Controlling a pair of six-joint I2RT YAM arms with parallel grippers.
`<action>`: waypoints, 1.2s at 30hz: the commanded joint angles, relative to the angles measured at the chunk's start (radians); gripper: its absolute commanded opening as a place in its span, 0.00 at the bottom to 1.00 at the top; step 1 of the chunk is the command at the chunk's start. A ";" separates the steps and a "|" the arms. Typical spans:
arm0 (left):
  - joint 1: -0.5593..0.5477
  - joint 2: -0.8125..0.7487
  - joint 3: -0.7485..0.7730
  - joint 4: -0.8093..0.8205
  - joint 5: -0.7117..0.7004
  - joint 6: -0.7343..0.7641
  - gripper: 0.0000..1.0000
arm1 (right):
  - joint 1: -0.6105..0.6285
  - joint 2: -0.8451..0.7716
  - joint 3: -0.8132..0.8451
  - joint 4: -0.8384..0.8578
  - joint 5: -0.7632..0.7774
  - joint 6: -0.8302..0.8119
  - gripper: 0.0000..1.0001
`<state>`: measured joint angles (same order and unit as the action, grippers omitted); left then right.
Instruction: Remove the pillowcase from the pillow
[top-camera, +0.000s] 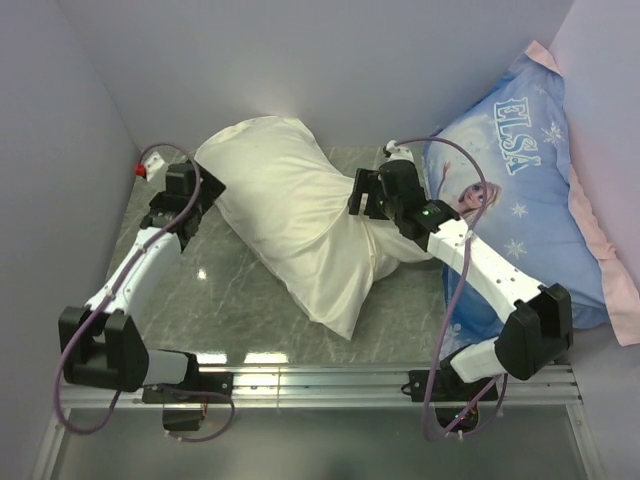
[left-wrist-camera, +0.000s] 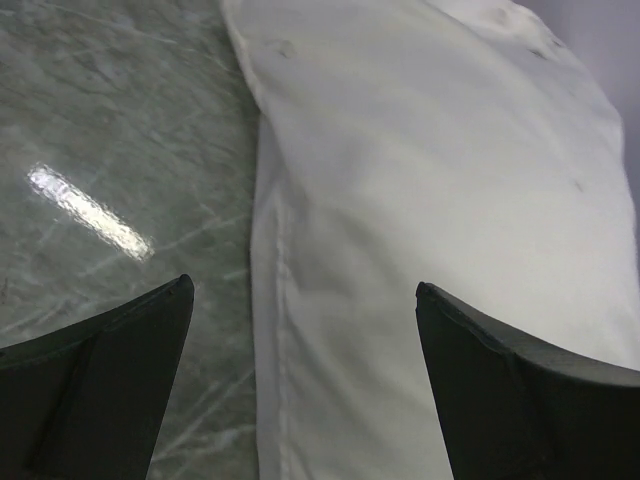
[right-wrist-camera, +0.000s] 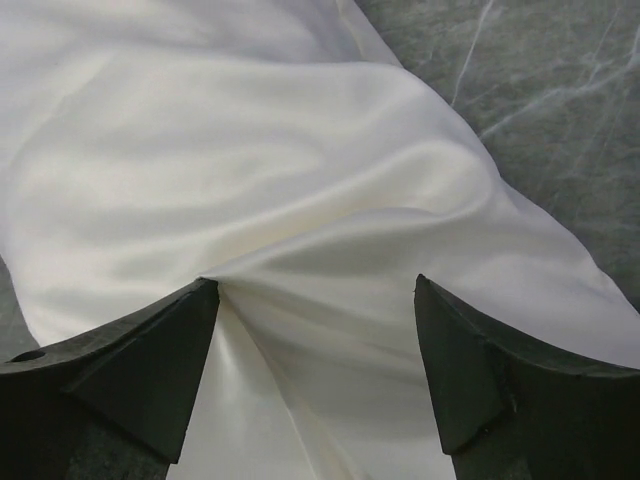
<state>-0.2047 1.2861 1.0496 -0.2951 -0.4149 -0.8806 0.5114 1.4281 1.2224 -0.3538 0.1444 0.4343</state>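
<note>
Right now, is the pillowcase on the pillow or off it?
On. The cream pillowcase looks plump and filled; no bare pillow shows anywhere.

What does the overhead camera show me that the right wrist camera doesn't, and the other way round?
Only the overhead camera shows both arms, the whole pillowcase lying plump and diagonal, the left gripper at its far left edge, and the blue Elsa pillow on the right. Only the right wrist camera shows the close folds in the cloth, bunching toward one finger, with the jaws standing open over them. Both show the cream pillowcase, the marble table and the right gripper.
</note>
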 joint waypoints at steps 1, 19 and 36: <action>0.120 0.088 0.064 0.085 0.135 -0.015 0.99 | 0.006 -0.073 0.003 0.027 0.043 -0.003 0.87; 0.192 0.343 0.308 0.091 0.231 0.060 0.99 | 0.328 0.133 0.312 -0.053 0.185 -0.115 0.91; 0.202 0.303 0.314 0.031 0.241 0.080 0.99 | 0.420 0.616 0.427 -0.015 0.241 -0.121 0.00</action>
<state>-0.0063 1.6264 1.3296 -0.2607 -0.1802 -0.8246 0.9360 2.1162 1.7874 -0.3599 0.4194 0.2680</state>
